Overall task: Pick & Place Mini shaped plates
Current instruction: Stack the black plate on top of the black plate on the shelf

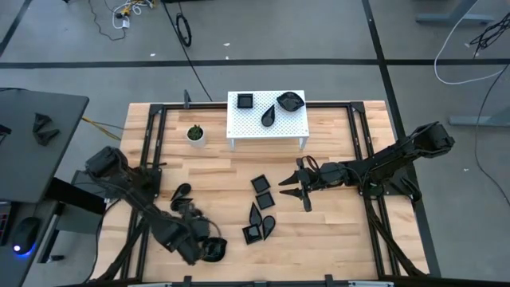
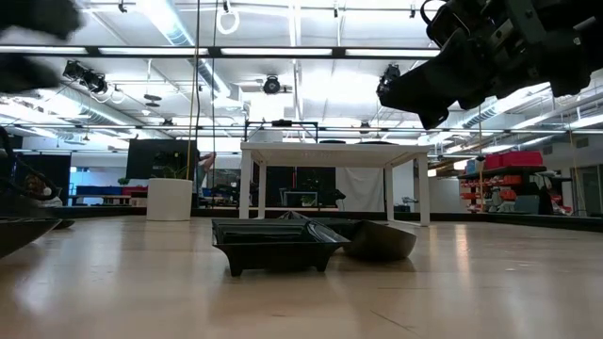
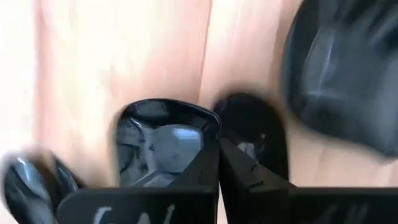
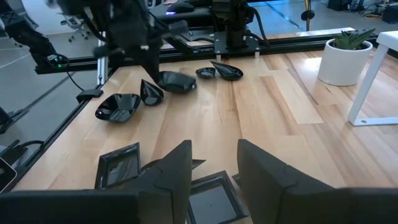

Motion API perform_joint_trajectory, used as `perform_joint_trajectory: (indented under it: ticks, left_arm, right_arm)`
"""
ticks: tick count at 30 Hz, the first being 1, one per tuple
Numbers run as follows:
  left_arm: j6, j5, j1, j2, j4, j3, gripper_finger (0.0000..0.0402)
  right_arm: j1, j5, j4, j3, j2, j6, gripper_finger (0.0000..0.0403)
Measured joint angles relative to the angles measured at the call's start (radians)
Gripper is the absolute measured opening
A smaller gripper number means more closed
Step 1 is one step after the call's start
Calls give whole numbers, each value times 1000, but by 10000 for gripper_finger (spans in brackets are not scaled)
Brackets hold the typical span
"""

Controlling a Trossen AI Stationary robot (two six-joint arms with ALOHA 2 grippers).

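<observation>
Left claw (image 3: 219, 163) pinching glossy black dish (image 3: 163, 140) rim (edges blurred), right claw (image 4: 214, 163) spread.

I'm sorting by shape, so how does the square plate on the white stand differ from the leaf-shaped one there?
The square plate is straight-sided with corners; the leaf-shaped plate is rounded with pointed tips. The square plate looks smaller than the leaf-shaped plate. Both are black, on the white stand.

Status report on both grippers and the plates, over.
Left gripper shut on black plate rim, near table edge. Right gripper open above centre plate cluster. Three plates on white stand. Nothing blocking.
</observation>
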Motion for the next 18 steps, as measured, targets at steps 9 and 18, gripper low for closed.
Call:
perform_joint_trajectory:
  ticks: [9,18]
  left_arm:
    - [507,-178,208,0,124,200,2]
    - [1036,-14,496,124,751,182,1]
  right_arm:
    - [19,-64,-98,-1,-140,-43,130]
    - [79,-61,-663,-1,-535,44,130]
